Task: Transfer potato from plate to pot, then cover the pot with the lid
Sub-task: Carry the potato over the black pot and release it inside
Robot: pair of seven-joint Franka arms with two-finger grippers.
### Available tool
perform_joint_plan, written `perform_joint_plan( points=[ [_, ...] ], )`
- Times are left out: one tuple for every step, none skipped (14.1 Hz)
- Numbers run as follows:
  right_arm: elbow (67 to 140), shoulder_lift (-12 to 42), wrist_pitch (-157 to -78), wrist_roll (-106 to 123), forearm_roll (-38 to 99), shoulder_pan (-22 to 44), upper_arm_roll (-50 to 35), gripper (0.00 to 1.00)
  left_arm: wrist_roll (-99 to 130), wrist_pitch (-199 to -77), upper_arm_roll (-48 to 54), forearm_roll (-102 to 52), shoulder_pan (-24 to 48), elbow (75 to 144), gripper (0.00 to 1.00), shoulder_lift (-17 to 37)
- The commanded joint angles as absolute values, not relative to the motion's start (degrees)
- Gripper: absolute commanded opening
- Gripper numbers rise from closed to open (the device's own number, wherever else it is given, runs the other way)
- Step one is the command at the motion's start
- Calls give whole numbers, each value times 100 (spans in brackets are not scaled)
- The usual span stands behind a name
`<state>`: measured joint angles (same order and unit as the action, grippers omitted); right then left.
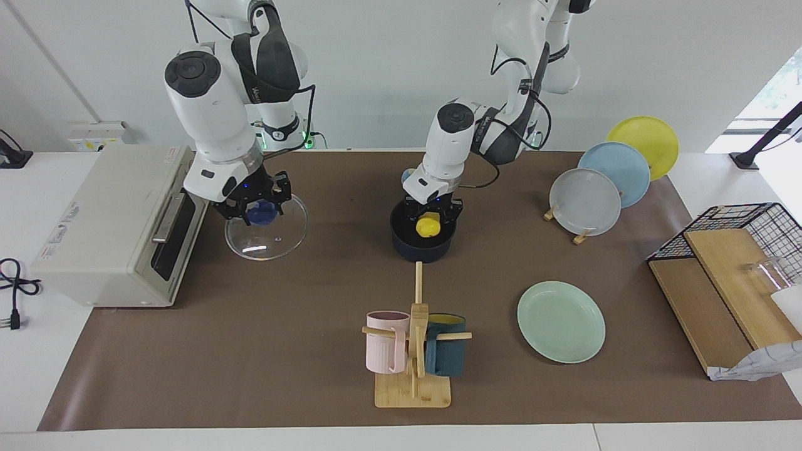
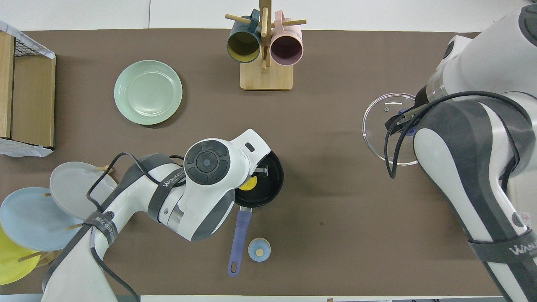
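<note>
Over the pot point(image 1: 421, 241), left gripper point(image 1: 429, 220) clamped on the potato point(image 1: 428, 225); over the lid point(image 1: 266, 225), right gripper point(image 1: 257, 204) closed around its blue knob point(image 1: 258, 213).

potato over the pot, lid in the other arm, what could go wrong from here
1. The left gripper holds the potato over the pot; released off-centre, it might bounce off the rim.
2. The right gripper grips the knob of the lid, which looks tilted; it may swing or slip in transit.
3. Carrying the lid over early could crowd the left arm above the pot.
</note>
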<state>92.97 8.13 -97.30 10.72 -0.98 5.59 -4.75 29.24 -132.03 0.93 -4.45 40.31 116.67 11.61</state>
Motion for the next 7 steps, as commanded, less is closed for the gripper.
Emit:
perform_joint_plan(
  points=[
    [9185,835,-9687,1002,-123,518,-519,0,2997,-13526,-26,-361,4245,11795,0,1326],
    [9202,835,-9668,1002,-123,492,-519,0,2997,-13535,-26,-230,4245,11795,0,1379],
    [9220,835,-9729,1002,-114,457,-519,0,2988,-13544,-26,-211,4254,11795,0,1415],
    [9228,835,-9764,1002,-114,457,-519,0,2980,-13535,-26,-211,4254,11795,0,1415],
    [9237,835,-9773,993,-114,483,-519,0,2971,-13535,-18,-211,4254,11873,0,1406],
    [9229,835,-9782,993,-114,509,-519,0,2971,-13544,-18,-211,4263,11935,0,1415],
    [9229,835,-9782,993,-106,510,-519,0,2979,-13596,-18,-211,4324,11988,0,1415]
  ],
)
